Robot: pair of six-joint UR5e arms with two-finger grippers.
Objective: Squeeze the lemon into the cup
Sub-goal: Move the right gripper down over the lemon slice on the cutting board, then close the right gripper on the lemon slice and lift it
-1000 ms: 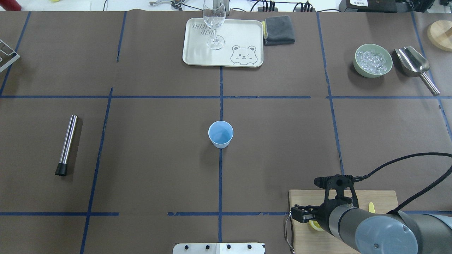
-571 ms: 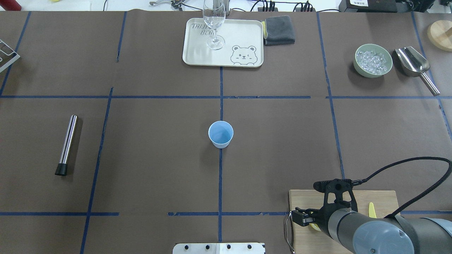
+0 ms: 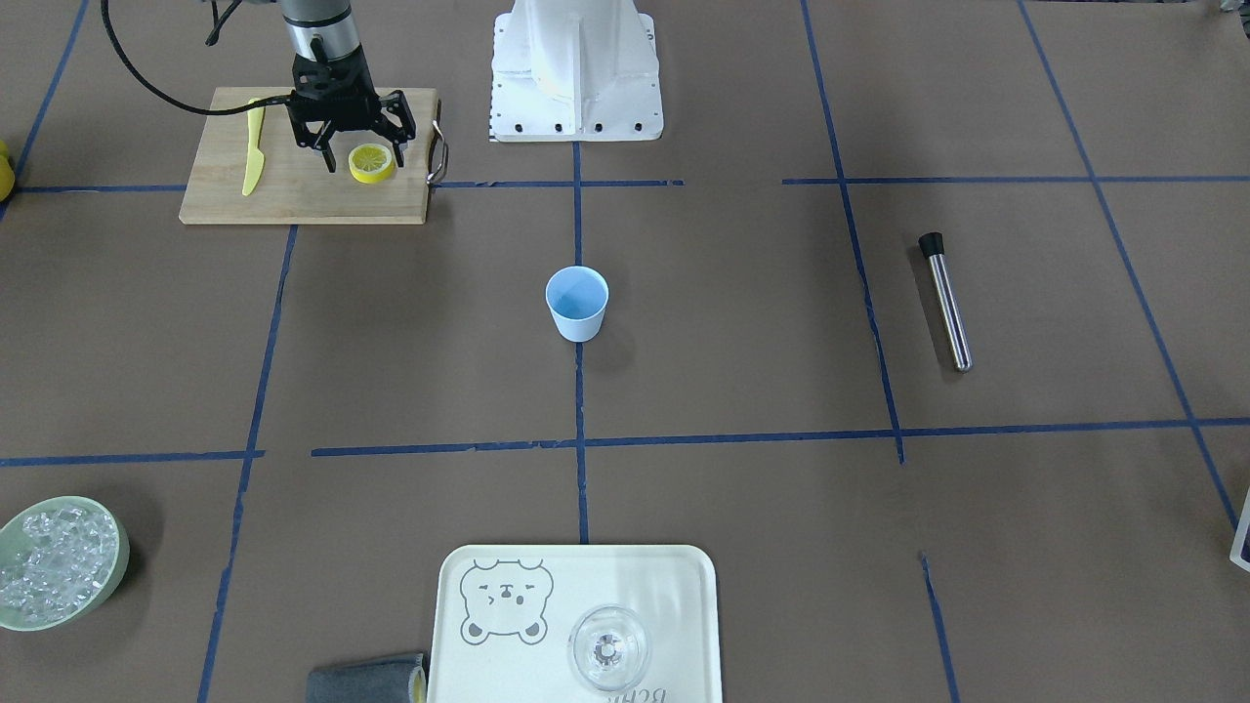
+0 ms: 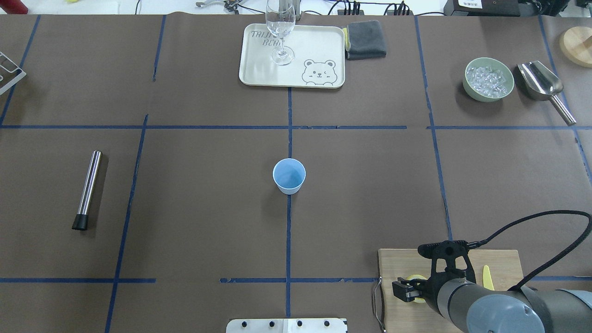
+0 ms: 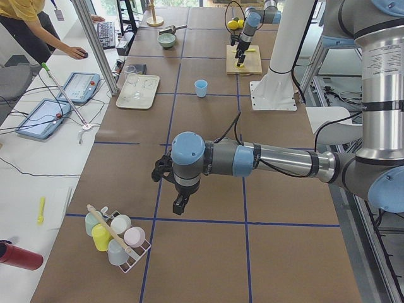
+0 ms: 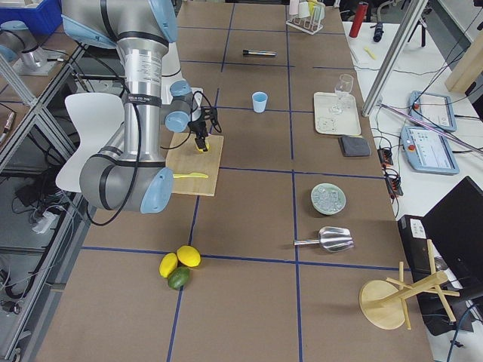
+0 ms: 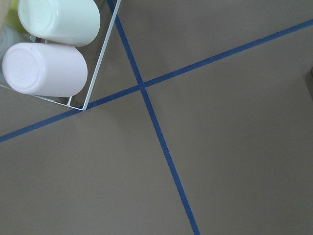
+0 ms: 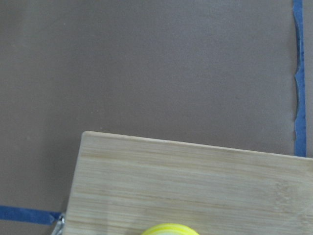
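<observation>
A lemon slice (image 3: pixel 372 163) with a yellow rind lies on the wooden cutting board (image 3: pixel 293 190) at the near right of the table. My right gripper (image 3: pixel 363 148) is open, its fingers spread on either side of the slice just above it. In the overhead view the gripper (image 4: pixel 406 289) hides most of the slice (image 4: pixel 417 278). The slice's rim shows at the bottom of the right wrist view (image 8: pixel 168 229). The light-blue cup (image 4: pixel 289 175) stands upright at the table's centre, far from the gripper. My left gripper (image 5: pixel 179 203) hangs over the table's left end; I cannot tell its state.
A yellow toy knife (image 4: pixel 486 276) lies on the board. A steel tube (image 4: pixel 88 189) lies at the left. A tray (image 4: pixel 319 46) with a stemmed glass (image 4: pixel 281 32), a grey cloth (image 4: pixel 365 39), an ice bowl (image 4: pixel 489 78) and a scoop (image 4: pixel 541 83) stand along the far side. A cup rack (image 5: pixel 117 237) is beside my left gripper.
My right gripper has shifted slightly right and toward the robot over the board, so it now sits over the lemon slice. It stays open. The cup has not moved.
</observation>
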